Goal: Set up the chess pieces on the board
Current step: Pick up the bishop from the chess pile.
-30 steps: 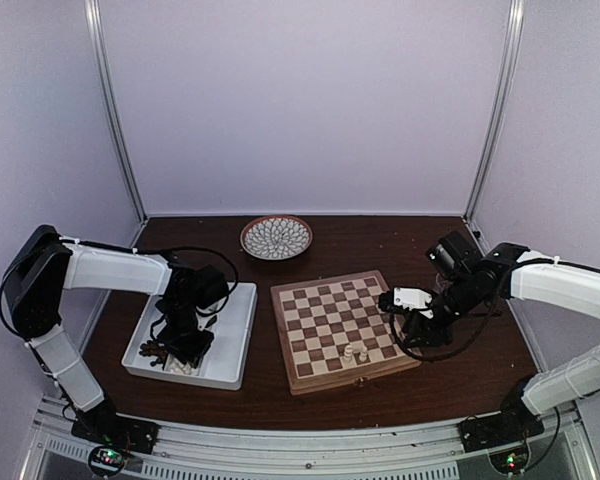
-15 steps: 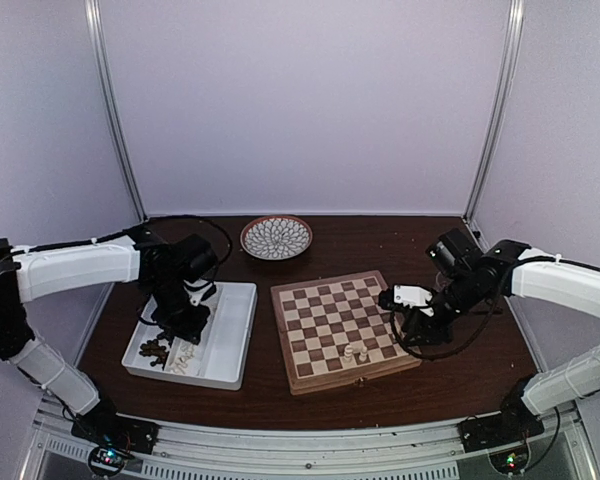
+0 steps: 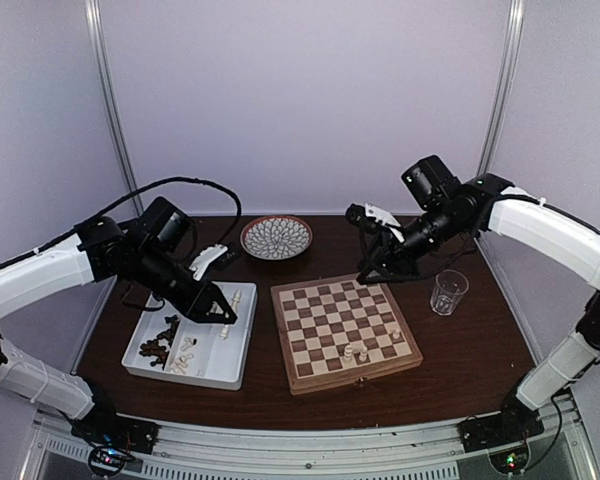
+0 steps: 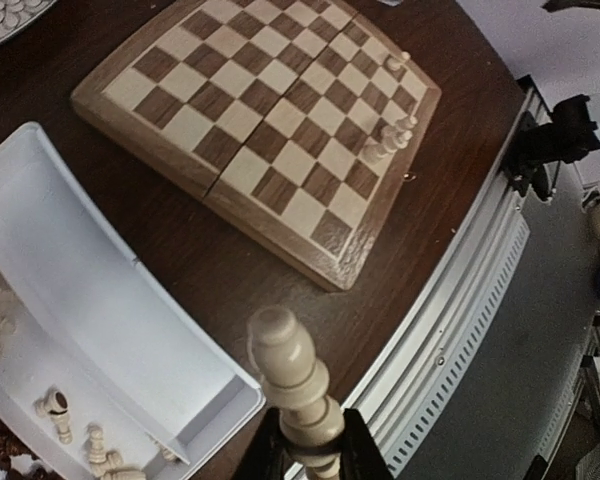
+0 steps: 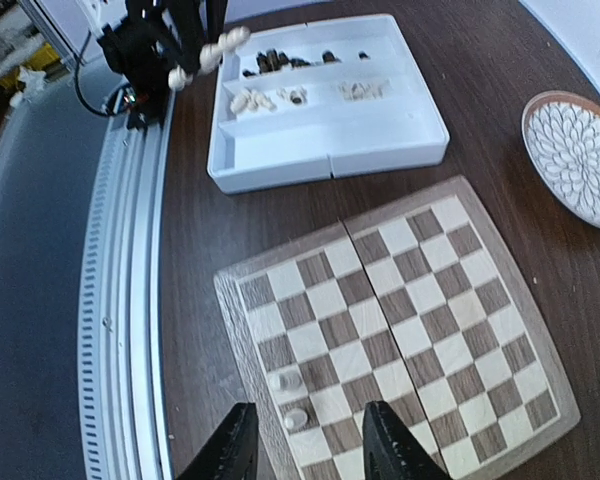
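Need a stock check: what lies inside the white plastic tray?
Dark brown wooden chess pieces lie in one compartment of the white plastic tray, cream-white ones in the next. Anything under the piles is hidden.

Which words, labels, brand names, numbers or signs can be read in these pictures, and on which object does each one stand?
No text can be read in any view.
The board, the white tray, the patterned plate and the glass show no print; anything smaller is too blurred to tell.
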Controlling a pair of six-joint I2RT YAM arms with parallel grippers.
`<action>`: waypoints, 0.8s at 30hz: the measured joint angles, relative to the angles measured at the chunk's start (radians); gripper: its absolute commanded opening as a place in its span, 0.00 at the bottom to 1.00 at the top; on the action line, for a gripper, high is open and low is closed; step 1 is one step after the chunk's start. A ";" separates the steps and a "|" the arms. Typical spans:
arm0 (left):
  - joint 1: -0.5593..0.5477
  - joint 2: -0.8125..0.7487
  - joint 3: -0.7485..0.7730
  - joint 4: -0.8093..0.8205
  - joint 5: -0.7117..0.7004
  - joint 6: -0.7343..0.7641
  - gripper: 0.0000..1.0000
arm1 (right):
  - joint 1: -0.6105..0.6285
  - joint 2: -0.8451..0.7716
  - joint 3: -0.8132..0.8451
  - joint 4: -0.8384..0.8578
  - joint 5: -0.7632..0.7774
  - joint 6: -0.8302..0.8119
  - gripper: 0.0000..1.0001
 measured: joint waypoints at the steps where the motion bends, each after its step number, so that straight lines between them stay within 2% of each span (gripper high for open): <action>1: -0.013 -0.002 0.002 0.021 0.029 0.005 0.00 | 0.003 0.031 0.042 0.000 -0.027 0.016 0.40; 11: -0.143 0.077 0.108 0.101 0.124 0.024 0.00 | 0.082 0.257 0.260 0.024 -0.258 0.253 0.48; 17: -0.176 0.111 0.131 0.139 0.140 0.019 0.00 | 0.121 0.309 0.278 0.106 -0.382 0.429 0.49; 24: -0.179 0.113 0.131 0.199 0.168 -0.005 0.00 | 0.150 0.312 0.266 0.227 -0.454 0.579 0.49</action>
